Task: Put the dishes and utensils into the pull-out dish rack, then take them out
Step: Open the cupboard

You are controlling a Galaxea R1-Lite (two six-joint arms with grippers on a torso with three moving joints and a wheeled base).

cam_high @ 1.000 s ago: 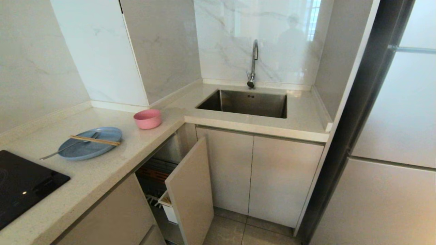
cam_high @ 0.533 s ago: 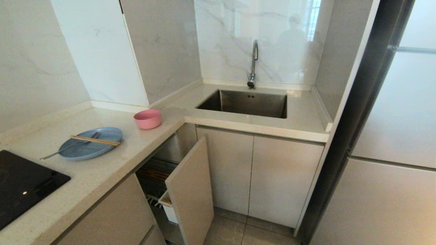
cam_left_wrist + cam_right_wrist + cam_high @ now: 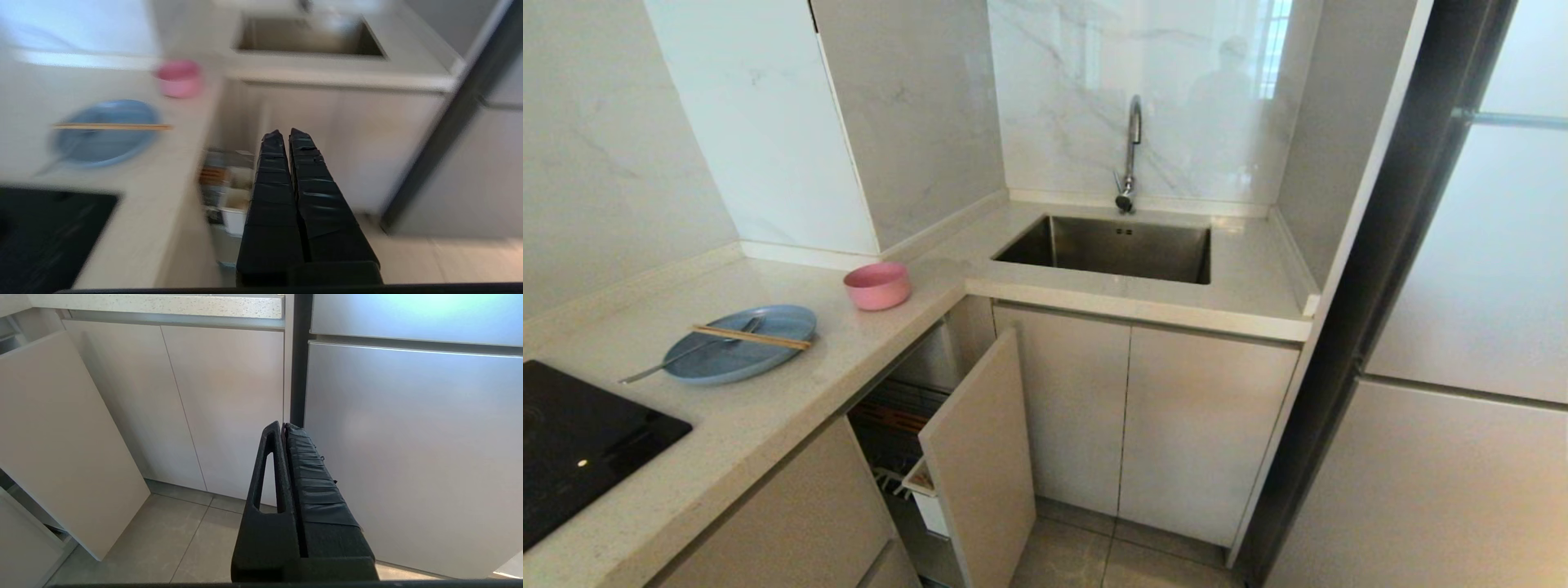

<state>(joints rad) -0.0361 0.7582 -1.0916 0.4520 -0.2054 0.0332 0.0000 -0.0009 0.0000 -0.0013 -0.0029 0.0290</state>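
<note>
The pale-blue plate [image 3: 739, 343] lies flat on the counter [image 3: 768, 425], at about 9 o'clock in the head view, with the 2 chopsticks [image 3: 752, 337] laid across it and the silver fork [image 3: 682, 355] resting in it, handle sticking out over the rim toward 8 o'clock. The pink bowl [image 3: 876, 285] stands upright just beyond, toward 1 o'clock from the plate and apart from it.

All 4 pieces look light. The plate and bowl seem stiff matte plastic, unlikely to break; each is probably best pinched at the rim. The chopsticks are thin and may roll or separate, so take both together near the middle. The fork looks slick and sits low; its overhanging handle is the likely hold.

Below the counter edge, at 7 o'clock, the pull-out dish rack [image 3: 894, 441] stands drawn out behind its beige front panel [image 3: 980, 457].

The left gripper [image 3: 286, 134] has its jaws pressed together, empty, short of the rack. The right gripper [image 3: 284, 426] is likewise closed and empty, facing the lower cabinets [image 3: 229, 408].
</note>
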